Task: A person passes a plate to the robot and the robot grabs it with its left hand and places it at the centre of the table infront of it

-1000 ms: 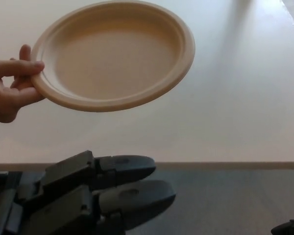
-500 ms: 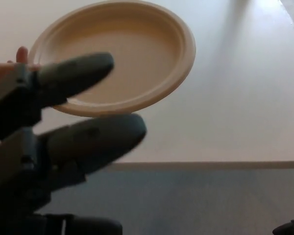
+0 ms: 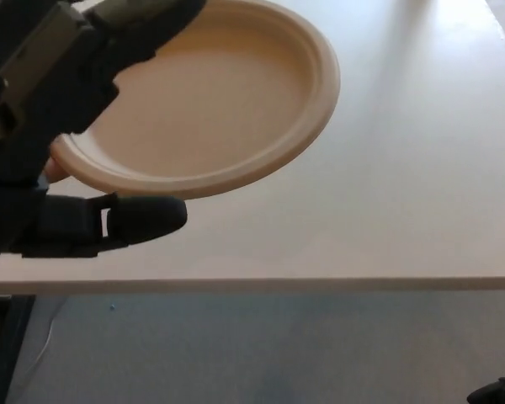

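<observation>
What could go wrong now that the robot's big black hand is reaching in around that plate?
The left hand brackets the plate only at its near-left rim, fingers still apart; closing on so little rim could let the plate tilt or slip. A person's fingertip shows at that same rim, so it might get pinched. The plate hangs above the table, so an early release would drop it.

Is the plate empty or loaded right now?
Empty: the plate shows only its bare tan well, with the left hand over its near-left rim.
</observation>
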